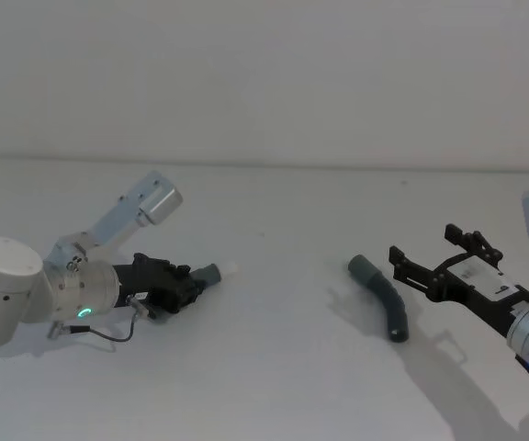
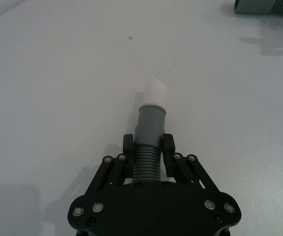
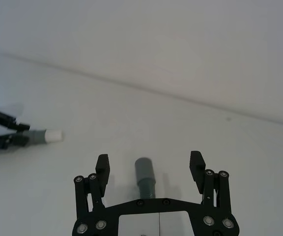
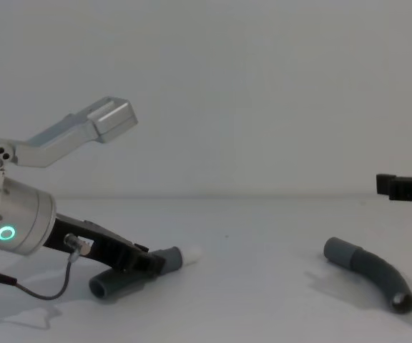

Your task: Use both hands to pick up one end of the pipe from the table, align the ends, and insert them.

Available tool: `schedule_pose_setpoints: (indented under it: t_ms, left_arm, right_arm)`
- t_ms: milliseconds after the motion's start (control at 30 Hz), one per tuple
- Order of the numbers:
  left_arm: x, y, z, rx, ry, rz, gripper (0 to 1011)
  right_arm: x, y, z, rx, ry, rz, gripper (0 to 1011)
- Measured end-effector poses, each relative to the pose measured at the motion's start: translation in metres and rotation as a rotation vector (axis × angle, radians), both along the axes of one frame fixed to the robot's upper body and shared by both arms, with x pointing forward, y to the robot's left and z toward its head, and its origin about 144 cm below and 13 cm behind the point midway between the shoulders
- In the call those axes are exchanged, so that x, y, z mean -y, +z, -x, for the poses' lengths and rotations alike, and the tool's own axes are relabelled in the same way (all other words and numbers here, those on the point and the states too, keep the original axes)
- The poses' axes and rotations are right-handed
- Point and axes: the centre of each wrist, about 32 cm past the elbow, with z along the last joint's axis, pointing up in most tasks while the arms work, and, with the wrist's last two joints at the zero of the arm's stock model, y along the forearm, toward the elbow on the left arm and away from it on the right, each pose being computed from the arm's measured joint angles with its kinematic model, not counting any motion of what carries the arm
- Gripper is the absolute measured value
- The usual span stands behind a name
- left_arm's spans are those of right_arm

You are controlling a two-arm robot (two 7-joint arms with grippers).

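Left tool (image 1: pixel 196 281) clamped on white-tipped hose piece (image 1: pixel 211 273) at left of plain white counter (image 1: pixel 274 367); right tool (image 1: pixel 425 241) spread open just beside second hose piece (image 1: pixel 384 296) lying at right; bare pale wall (image 1: pixel 264 73) behind.

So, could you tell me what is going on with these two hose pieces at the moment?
The left gripper is shut on the ribbed middle of the white-tipped pipe piece, low at the table. The right gripper is open and held above the table beside the other pipe piece, which lies untouched. The two pieces are far apart, with nothing inserted yet.
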Motion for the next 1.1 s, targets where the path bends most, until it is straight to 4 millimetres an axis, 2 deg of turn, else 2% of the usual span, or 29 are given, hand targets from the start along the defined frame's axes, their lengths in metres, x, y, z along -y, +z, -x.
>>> schedule_pose_setpoints:
  t_ms: [433, 1100]
  left_arm:
    - [0.0, 0.0, 0.0, 0.0, 0.0, 0.0, 334]
    - [0.0, 0.0, 0.0, 0.0, 0.0, 0.0, 334]
  right_arm:
    - [0.008, 0.022, -0.027, -0.188, 0.117, 0.093, 1002]
    - [0.0, 0.024, -0.055, -0.304, 0.144, 0.225, 1001]
